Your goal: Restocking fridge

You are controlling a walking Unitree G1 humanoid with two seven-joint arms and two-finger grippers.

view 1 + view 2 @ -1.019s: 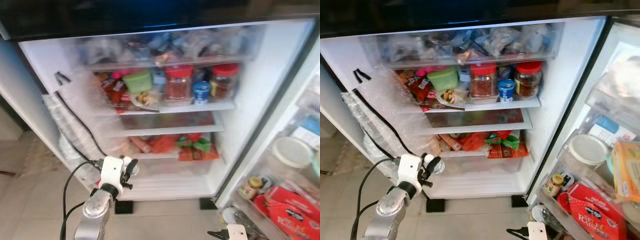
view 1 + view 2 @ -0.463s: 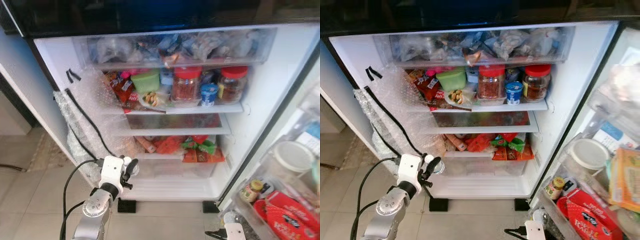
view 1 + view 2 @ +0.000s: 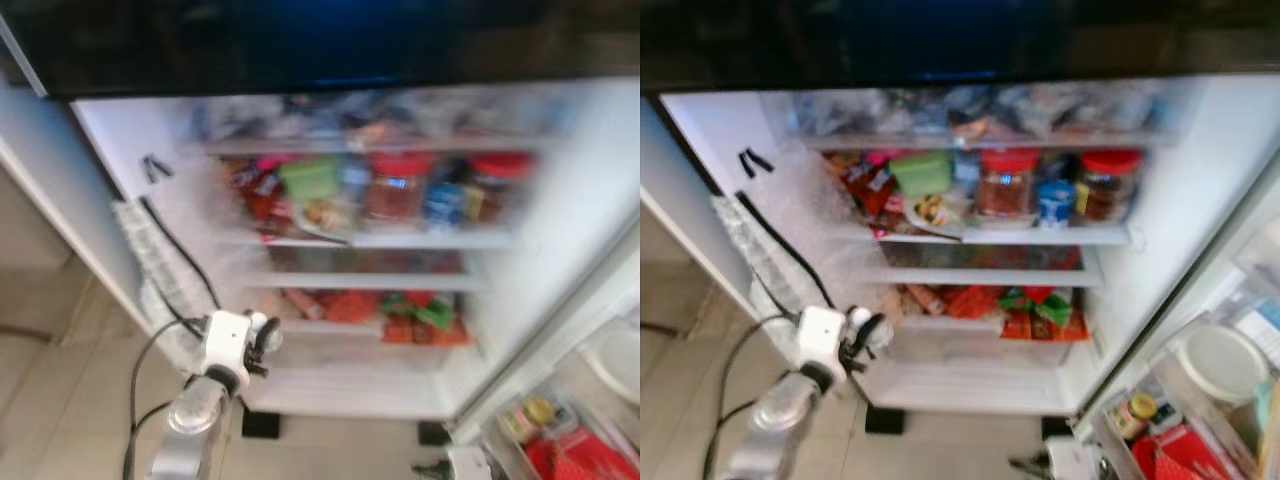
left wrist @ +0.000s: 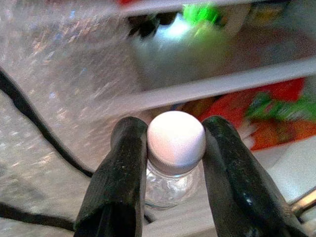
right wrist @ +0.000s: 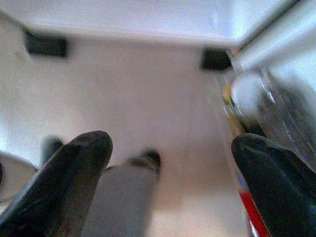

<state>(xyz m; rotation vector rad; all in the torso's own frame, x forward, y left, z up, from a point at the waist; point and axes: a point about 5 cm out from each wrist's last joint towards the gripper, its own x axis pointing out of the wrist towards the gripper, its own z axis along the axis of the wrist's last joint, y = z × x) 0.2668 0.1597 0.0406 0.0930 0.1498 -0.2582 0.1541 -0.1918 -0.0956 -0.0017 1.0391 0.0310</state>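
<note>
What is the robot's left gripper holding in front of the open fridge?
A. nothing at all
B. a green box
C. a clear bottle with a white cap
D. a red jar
C: in the left wrist view the left gripper has its two black fingers pressed on either side of a clear bottle with a white cap, in front of the fridge shelves.

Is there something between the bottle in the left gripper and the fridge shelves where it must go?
Nothing visible blocks it. The left gripper holds the bottle before the open fridge, low at its left; the shelves themselves look crowded.
</note>
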